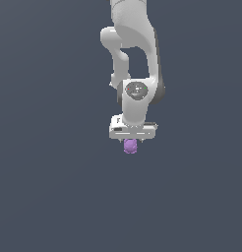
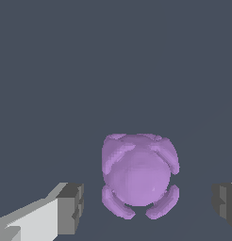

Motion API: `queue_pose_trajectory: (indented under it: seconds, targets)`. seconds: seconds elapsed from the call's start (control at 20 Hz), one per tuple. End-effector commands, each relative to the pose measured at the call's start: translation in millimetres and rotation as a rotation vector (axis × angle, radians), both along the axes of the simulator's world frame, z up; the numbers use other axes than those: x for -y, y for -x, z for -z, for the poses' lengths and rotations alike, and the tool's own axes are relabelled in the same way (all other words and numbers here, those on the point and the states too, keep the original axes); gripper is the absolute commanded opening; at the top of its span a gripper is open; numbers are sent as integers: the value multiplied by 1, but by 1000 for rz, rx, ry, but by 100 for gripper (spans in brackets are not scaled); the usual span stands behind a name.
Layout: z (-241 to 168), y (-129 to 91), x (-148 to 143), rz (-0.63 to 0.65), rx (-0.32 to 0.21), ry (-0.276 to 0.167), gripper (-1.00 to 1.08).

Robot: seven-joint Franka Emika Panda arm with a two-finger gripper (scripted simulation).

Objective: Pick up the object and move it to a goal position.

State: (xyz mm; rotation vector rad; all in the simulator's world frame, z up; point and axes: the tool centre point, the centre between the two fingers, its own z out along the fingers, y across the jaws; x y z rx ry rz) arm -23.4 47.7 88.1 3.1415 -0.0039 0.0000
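Object: small light-purple lumpy block, sitting on the plain dark grey surface, directly below the white gripper.
Shape: rounded central dome with curved ridges at its four corners, seen in the wrist view.
Long axis: none clear from above; its outline is close to square. In the exterior view it looks slightly taller than wide, standing upright.
Facing: cannot tell; no marked front or tip shows.
Gripper: pointing straight down from the arm, its body wide against the narrow block.
Fingers: spread apart; one dark pad shows on one side of the block and the other pad on the opposite side, with a visible gap between each pad and the block.
Contact: neither pad touches the block in the wrist view.
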Motion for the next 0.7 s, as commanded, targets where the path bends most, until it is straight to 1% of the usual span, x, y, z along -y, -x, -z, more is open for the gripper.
queue_pose_trajectory:
  seconds: [0.0, 0.4, 0.65]
  targets:
    - [6, 0, 0, 0, -1, 0, 100]
    - [42, 2, -1, 1, 0, 0, 100]
    - [49, 1, -1, 1, 0, 0, 100]
